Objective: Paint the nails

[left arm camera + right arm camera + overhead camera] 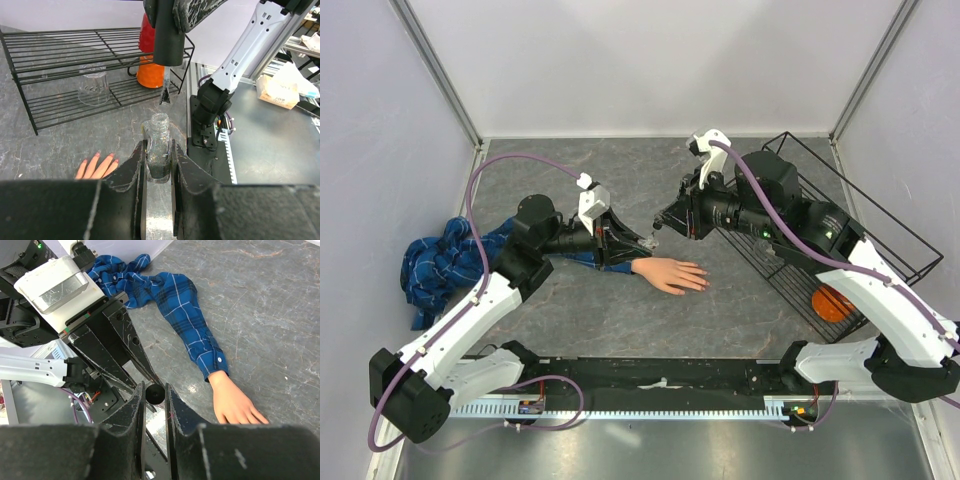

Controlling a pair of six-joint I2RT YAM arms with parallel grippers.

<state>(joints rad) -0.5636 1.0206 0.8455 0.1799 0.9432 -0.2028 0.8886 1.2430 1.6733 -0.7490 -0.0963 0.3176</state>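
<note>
The pale peach mannequin hand (670, 275) lies flat on the grey table at the end of a blue plaid sleeve (440, 265). Its nails (111, 156) look pinkish in the left wrist view. My left gripper (159, 147) is shut on a small open glitter polish bottle (160, 135), raised above the table just behind the hand's wrist (638, 240). My right gripper (155, 390) is shut on the black brush cap (155, 394). The cap (168, 40) hangs above the bottle, its brush tip (164, 95) a little over the bottle's mouth. The hand (235, 402) lies below and in front of the right gripper's fingers.
A black wire rack (840, 230) stands at the right, holding an orange cup (150, 70), a red one behind it, and a clear glass (94, 90). The sleeve bunches up at the far left. White walls close in the back and sides.
</note>
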